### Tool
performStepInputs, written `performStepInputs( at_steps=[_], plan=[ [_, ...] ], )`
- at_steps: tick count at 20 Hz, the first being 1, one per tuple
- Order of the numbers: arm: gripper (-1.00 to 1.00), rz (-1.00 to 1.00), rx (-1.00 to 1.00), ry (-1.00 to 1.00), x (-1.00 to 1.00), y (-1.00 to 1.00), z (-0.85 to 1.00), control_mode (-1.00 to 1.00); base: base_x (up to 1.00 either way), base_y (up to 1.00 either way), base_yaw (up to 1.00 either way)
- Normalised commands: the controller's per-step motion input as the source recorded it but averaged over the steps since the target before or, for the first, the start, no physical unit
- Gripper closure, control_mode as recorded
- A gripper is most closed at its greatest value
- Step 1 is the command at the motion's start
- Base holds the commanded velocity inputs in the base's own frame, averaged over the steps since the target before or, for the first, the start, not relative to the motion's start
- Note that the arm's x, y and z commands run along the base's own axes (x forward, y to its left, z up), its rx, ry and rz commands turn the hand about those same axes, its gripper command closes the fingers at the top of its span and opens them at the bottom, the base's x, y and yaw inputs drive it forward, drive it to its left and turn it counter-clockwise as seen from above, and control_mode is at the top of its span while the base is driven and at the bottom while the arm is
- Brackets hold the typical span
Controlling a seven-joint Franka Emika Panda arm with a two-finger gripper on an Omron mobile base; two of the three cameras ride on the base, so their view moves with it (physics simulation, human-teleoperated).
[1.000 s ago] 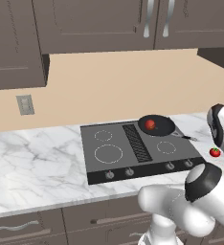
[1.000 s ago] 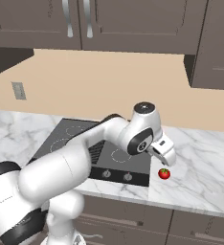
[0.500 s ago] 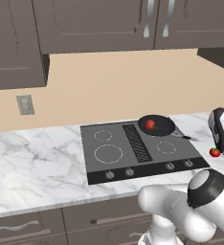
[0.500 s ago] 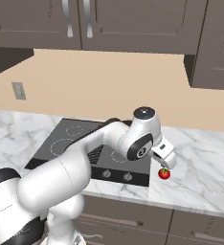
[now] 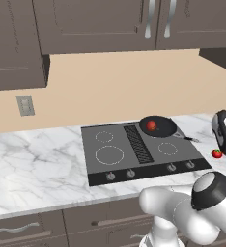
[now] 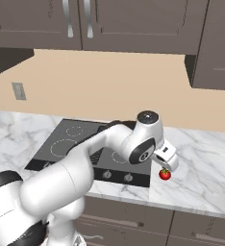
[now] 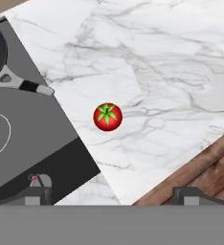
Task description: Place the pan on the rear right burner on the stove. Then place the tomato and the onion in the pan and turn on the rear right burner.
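Observation:
The black pan (image 5: 158,127) sits on the stove (image 5: 116,166) over the rear right burner, whose ring it hides. A dull red ball, the onion (image 5: 151,125), lies inside it. On the marble right of the stove lies the tomato (image 5: 216,153), bright red with a green top (image 7: 107,116). My gripper (image 6: 165,166) hangs open just above the tomato (image 6: 165,174), nothing between its fingers. In the hand view the gripper (image 7: 116,196) has its fingertips (image 7: 37,194) spread wide, and the pan's handle (image 7: 24,84) points toward the tomato.
The front right burner ring (image 5: 168,148) and the knobs (image 5: 171,167) lie along the stove's near side. The counter's front edge (image 7: 181,177) runs close to the tomato, with wooden floor beyond. Bare marble counter (image 5: 33,159) stretches left of the stove.
My gripper has come down closer over the tomato. The tomato, pan and onion have stayed where they were.

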Motion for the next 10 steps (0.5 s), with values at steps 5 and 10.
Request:
performStepInputs(
  at_steps=[5, 10],
  plan=[
    [-1.00, 0.08, 0.00, 0.02, 0.00, 0.00, -0.16, -1.00, 0.00, 0.00, 0.00],
    [-1.00, 0.08, 0.00, 0.02, 0.00, 0.00, -0.19, -1.00, 0.00, 0.00, 0.00]
  ],
)
